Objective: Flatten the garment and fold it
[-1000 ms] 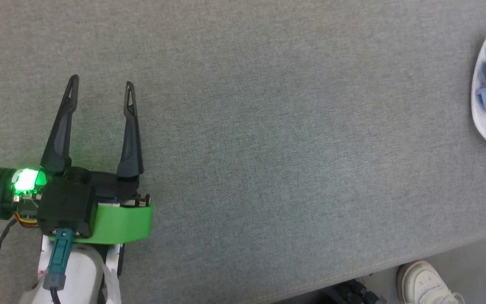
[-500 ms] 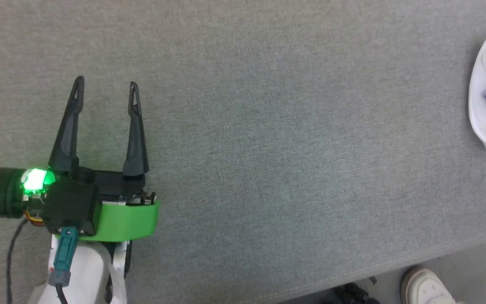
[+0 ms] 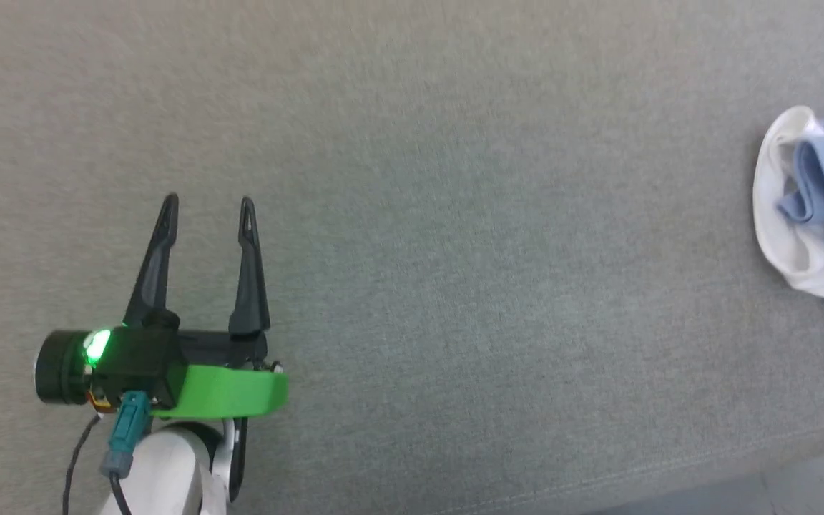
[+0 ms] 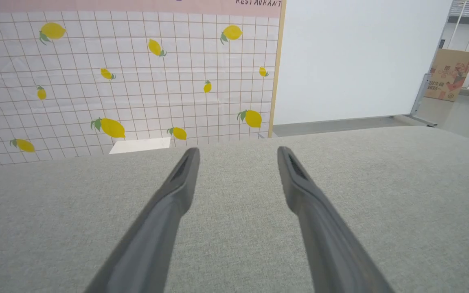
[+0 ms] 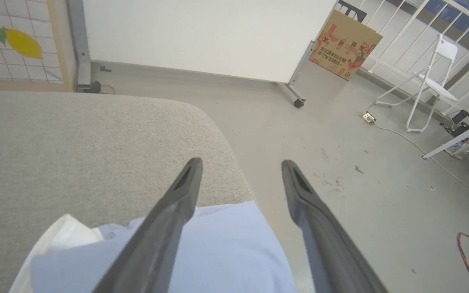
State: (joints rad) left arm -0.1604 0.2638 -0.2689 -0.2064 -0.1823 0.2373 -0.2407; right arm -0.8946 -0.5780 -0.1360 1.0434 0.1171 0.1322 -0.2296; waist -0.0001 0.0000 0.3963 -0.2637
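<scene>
**Garment [image 3: 816, 207] heaped at the right end of the grey surface [image 3: 455, 286], both grippers spread**

In the head view, the left gripper [image 3: 208, 206] sits at the lower left over bare grey fabric. Its two dark fingers are wide apart with nothing between them, and they point up the picture. It is well apart from the garment, which lies at the far right and is cut off by the picture's right edge. What shows is a crumpled heap, with a white inner part curving along its left side and light blue folds to the right. The visible part runs up and down the picture. Its true long axis cannot be told.

The left wrist view shows the left gripper [image 4: 237, 151] facing a tiled backdrop [image 4: 128, 73] printed with lemons. The word "RESTAURANT" is clipped at the top edge.

In the right wrist view, the right gripper [image 5: 242, 164] hangs above the garment [image 5: 226, 244] with its fingers wide and gripping nothing. The left finger hides part of the blue cloth, which reaches the surface's right edge. A cardboard box [image 5: 345, 49] leans at the back, and its red print is too small to read. A white folding chair [image 5: 436, 77] stands at the right.
</scene>
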